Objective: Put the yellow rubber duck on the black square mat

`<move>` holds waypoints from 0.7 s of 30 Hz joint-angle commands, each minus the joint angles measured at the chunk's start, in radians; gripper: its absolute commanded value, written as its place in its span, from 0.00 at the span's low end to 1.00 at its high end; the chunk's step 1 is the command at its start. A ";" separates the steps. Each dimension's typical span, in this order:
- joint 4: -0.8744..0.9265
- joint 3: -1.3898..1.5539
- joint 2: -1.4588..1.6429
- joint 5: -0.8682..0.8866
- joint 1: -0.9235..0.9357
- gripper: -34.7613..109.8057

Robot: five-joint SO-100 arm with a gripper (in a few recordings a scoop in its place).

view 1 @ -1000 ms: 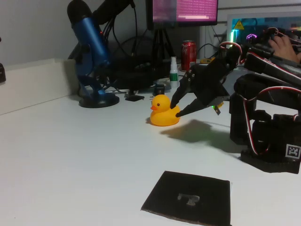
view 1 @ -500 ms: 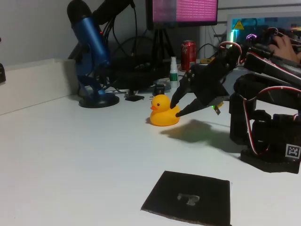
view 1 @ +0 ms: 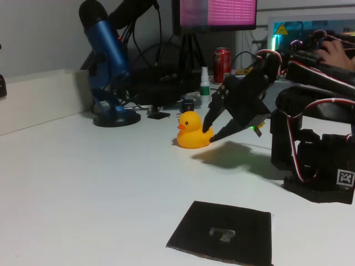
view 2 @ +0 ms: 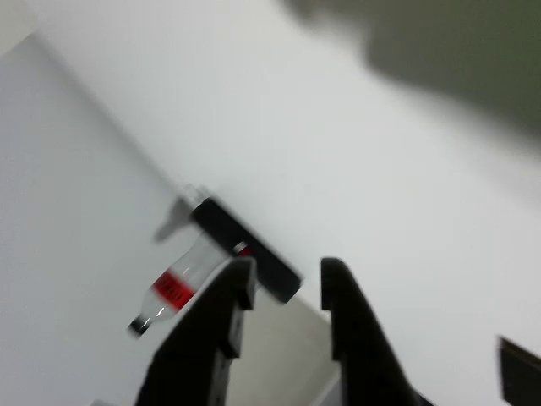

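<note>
The small glossy yellow rubber duck (view 1: pixel 193 132), round-headed with an orange beak, sat on the white table (view 1: pixel 83 183) in the fixed view, well apart from the thin matte black square mat (view 1: pixel 222 233), which lay at about five o'clock from it near the bottom edge of the picture. The mat carried nothing but a faint pale mark at its centre. So the placing had not been done; by the look of things the task was at its grasping stage, with the lift, the carry and the setting-down all left.

The black two-finger gripper (view 1: pixel 212 128) reached in from the three o'clock side of the duck. Its two fingers stood parted, tips right at the duck's rear flank, one higher and one lower. Whether they were touching the rubber or only just beside it could not be told from this angle. The duck rested flat and upright on the table, not lifted.

In the wrist view the gripper (view 2: pixel 287 275) showed its two dark fingers with a clear gap between them and nothing held there; the picture was blurred.

Behind the duck, at about ten o'clock, stood a blue desk microphone (view 1: pixel 108 66), and at one o'clock a red drinks can (view 1: pixel 222 62).
</note>
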 commanded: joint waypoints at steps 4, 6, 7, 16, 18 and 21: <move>-0.009 -0.210 -0.161 -0.003 0.014 0.30; -0.009 -0.291 -0.229 -0.003 0.014 0.30; -0.009 -0.333 -0.262 -0.003 0.014 0.30; -0.009 -0.663 -0.499 -0.003 0.014 0.30; -0.009 -0.726 -0.534 -0.003 0.014 0.30; -0.009 -0.824 -0.592 -0.003 0.014 0.30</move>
